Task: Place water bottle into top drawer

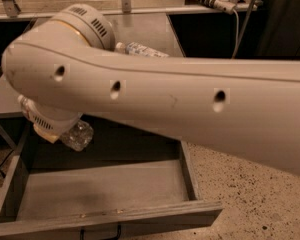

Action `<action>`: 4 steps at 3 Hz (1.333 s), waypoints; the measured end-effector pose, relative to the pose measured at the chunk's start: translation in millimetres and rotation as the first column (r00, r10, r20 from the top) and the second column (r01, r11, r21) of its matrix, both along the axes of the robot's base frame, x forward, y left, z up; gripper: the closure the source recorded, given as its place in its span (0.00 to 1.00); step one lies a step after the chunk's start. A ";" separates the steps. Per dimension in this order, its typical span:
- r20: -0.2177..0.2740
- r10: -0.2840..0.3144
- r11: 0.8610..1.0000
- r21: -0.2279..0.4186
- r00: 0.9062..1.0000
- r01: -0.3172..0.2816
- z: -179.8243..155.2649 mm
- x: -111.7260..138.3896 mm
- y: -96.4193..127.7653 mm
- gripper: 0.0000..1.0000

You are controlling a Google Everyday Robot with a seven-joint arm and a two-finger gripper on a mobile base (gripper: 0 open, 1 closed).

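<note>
My gripper (64, 135) grips the water bottle (80, 135), which pokes out beneath my wrist above the back left corner of the open top drawer (105, 186). I judge this to be the carrying-in step. Next I must lower the bottle toward the drawer floor and let go. My wrist points down, and my forearm (200, 104) stretches in from the right.
</note>
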State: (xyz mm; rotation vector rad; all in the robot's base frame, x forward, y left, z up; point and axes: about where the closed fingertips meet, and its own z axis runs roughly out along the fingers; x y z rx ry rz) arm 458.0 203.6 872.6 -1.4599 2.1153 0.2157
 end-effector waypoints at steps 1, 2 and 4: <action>-0.120 -0.063 0.997 -0.047 0.991 0.058 -37.0 -43.2 -10.3 1.00; -0.140 -0.082 0.996 -0.054 0.987 0.075 -43.4 -48.3 -12.4 1.00; -0.246 -0.111 0.994 -0.019 0.963 0.110 -118.7 -70.3 -0.4 1.00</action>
